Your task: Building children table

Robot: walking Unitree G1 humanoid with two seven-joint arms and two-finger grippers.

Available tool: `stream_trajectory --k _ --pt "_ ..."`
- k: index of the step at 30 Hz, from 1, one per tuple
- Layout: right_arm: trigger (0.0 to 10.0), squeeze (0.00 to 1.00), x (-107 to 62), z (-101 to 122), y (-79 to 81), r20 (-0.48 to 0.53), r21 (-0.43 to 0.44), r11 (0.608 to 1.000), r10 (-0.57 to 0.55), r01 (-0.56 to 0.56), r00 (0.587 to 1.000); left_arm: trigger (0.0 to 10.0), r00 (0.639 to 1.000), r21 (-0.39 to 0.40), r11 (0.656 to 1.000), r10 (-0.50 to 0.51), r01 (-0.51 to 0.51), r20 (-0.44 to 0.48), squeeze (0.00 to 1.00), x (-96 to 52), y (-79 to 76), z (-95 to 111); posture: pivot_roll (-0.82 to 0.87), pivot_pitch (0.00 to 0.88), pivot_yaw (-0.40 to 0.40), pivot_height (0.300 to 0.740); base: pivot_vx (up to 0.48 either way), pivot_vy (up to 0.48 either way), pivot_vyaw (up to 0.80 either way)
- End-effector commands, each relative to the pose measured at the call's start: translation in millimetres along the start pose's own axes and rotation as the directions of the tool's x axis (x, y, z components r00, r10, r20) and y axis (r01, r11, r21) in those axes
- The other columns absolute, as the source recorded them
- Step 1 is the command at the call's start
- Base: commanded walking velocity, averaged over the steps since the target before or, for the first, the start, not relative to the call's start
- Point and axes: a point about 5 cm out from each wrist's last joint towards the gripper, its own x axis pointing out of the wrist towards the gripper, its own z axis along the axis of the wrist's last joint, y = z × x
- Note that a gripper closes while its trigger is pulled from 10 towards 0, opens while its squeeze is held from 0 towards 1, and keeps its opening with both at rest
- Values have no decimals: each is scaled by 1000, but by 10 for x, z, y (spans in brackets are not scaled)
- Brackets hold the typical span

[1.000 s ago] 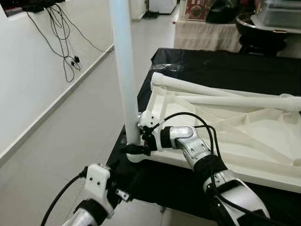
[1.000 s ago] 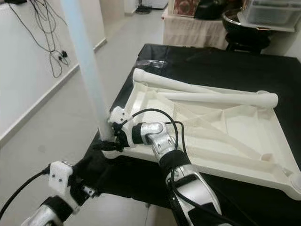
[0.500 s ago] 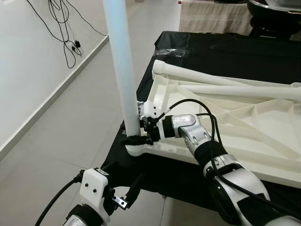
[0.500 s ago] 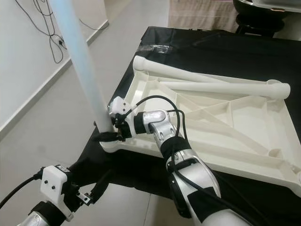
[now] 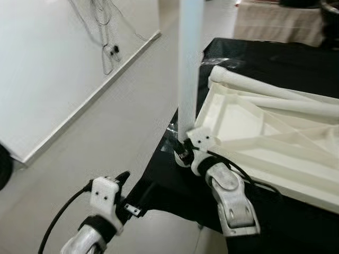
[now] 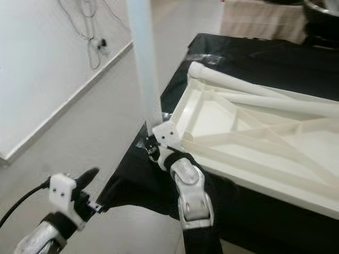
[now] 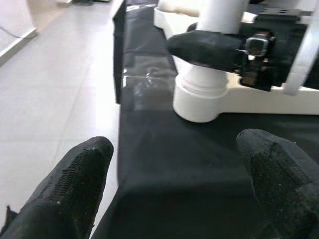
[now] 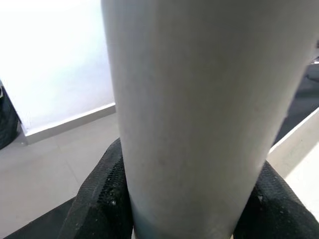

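The right tool (image 5: 183, 151) is clamped on the upright leg (image 5: 189, 63) just above the tabletop (image 5: 249, 135) corner socket, probably to seat it; the left tool (image 7: 179, 184), fingers apart, waits below that corner.

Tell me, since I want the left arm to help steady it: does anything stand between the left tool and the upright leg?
Nothing visible does. The left tool is open, facing the upright leg across bare black cloth; the right tool already clamps it.
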Motion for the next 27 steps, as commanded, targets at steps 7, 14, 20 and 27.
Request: stream_trajectory --k 7,14,20,27 --pt "10000 1000 -18 145 194 119 111 894 422 -435 898 10000 999 3 1000 5 -5 -32 0 10 51 -83 97 150 30 740 0 0 0" --pt "10000 0 53 203 12 89 -48 715 698 -697 710 10000 1000 1 1000 -4 4 -26 0 43 45 -102 113 144 23 740 0 0 0" --pt "10000 0 240 174 -21 39 -64 684 730 -727 683 10000 1000 11 1000 -14 15 -27 0 53 19 -107 130 141 9 740 0 0 0" --pt "10000 0 393 276 90 37 -48 524 852 -850 523 10000 1000 20 1000 -17 17 -23 0 40 -66 -95 181 171 -11 740 0 0 0"
